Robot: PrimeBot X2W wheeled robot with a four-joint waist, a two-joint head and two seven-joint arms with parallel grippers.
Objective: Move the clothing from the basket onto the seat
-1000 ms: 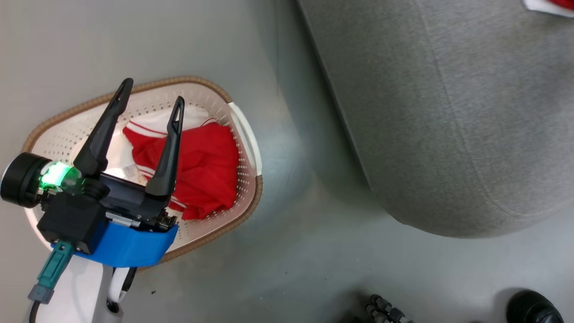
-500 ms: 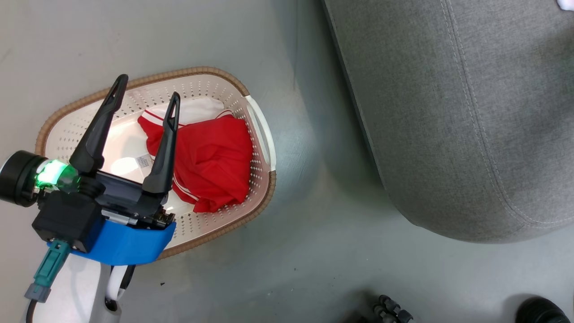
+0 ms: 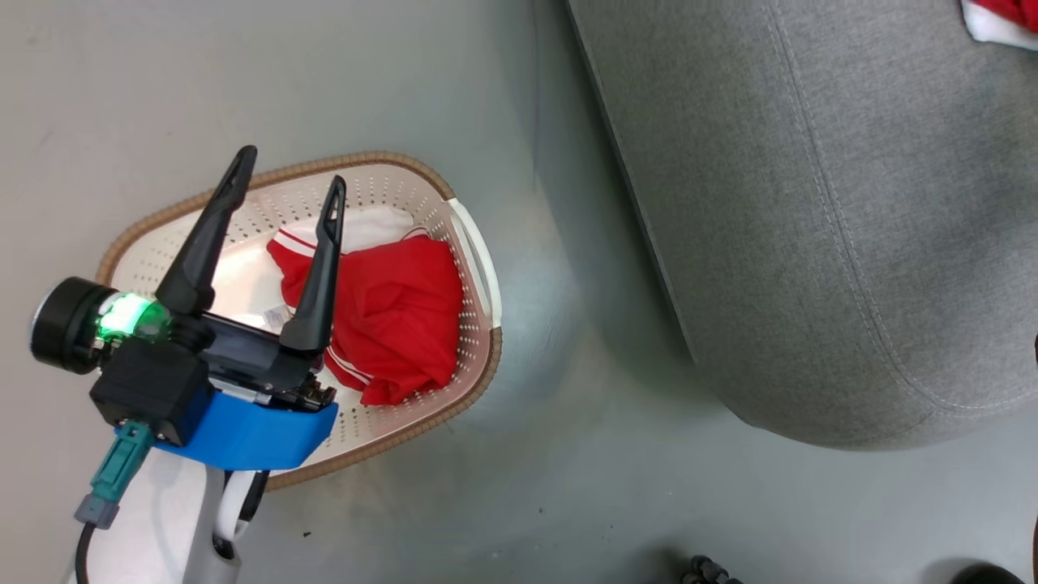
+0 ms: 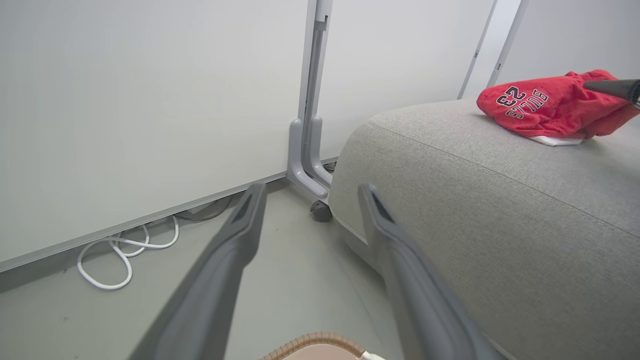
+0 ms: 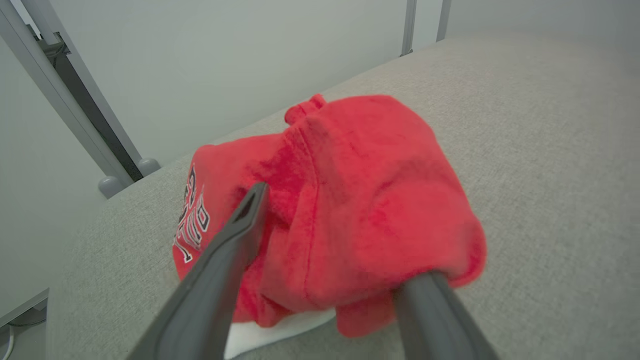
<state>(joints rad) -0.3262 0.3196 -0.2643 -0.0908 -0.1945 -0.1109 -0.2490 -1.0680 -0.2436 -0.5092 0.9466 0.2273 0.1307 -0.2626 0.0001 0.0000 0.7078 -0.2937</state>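
Two red garments showed: the striped garment lay in one basket at lower left, the lettered garment on the seat at its upper right. The left gripper hovered over the basket, spread and empty. The right gripper stood released, with the lettered garment loose between its fingers. Bare floor separated basket and seat.

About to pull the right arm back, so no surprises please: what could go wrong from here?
1. One finger of the open right tool sits under a fold of the lettered jersey on the seat; retreating may snag and drag it.
2. The striped garment lies bunched against the wall of the basket, mostly right of the open left tool; a straight descent may catch little cloth.
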